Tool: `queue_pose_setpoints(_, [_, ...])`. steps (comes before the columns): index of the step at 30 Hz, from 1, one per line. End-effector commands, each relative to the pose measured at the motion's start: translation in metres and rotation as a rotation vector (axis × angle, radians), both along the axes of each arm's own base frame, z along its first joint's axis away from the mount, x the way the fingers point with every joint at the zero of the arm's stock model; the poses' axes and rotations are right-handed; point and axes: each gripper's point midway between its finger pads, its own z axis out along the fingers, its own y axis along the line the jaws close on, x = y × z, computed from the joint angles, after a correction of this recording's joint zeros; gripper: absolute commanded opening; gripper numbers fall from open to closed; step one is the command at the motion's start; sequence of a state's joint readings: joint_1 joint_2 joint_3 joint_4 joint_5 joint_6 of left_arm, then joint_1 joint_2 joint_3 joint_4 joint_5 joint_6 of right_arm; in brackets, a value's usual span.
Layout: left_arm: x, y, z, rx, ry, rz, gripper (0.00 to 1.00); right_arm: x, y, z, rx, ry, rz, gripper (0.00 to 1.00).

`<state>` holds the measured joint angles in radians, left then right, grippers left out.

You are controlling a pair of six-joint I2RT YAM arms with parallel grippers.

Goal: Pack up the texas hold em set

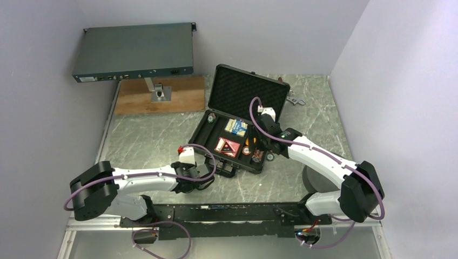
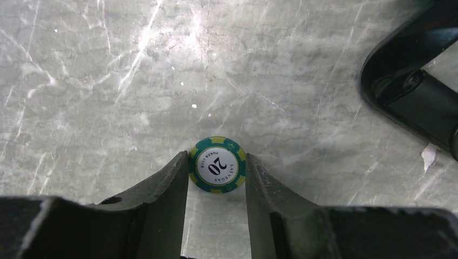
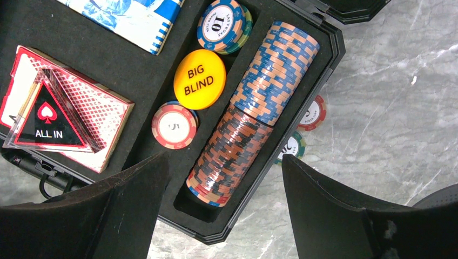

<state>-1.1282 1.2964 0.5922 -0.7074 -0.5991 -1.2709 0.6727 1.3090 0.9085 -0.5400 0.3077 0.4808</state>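
Left fingers [image 2: 172, 186] pinch a green chip [image 2: 217, 164] by its edges, the marble worktop [image 2: 108, 81] beneath, near the front edge of the open black case [image 1: 246, 89]. It cannot be told whether the chip still touches the worktop. Right fingers [image 3: 135, 189] hang spread wide and empty above the case's right-hand trough, where a row of chips [image 3: 254, 108] lies on edge. Beside that row sit a yellow disc [image 3: 199, 79], a red deck [image 3: 110, 113] under a triangular marker [image 3: 48, 118], and a blue deck [image 3: 135, 16]. Two loose chips [image 3: 313, 113] lie on the worktop just outside the case's wall.
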Motion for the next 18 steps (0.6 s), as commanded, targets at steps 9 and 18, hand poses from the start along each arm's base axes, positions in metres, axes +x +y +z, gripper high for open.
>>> queue_pose_setpoints(9, [-0.016, 0.005, 0.021, 0.099, 0.102, -0.056, 0.32, 0.006, 0.003, 0.008, 0.020, -0.030, 0.005, 0.79])
queue_pose_setpoints(18, [-0.003, -0.004, 0.044, 0.104, 0.055, -0.073, 0.32, 0.006, 0.004, 0.008, 0.022, -0.031, 0.006, 0.79])
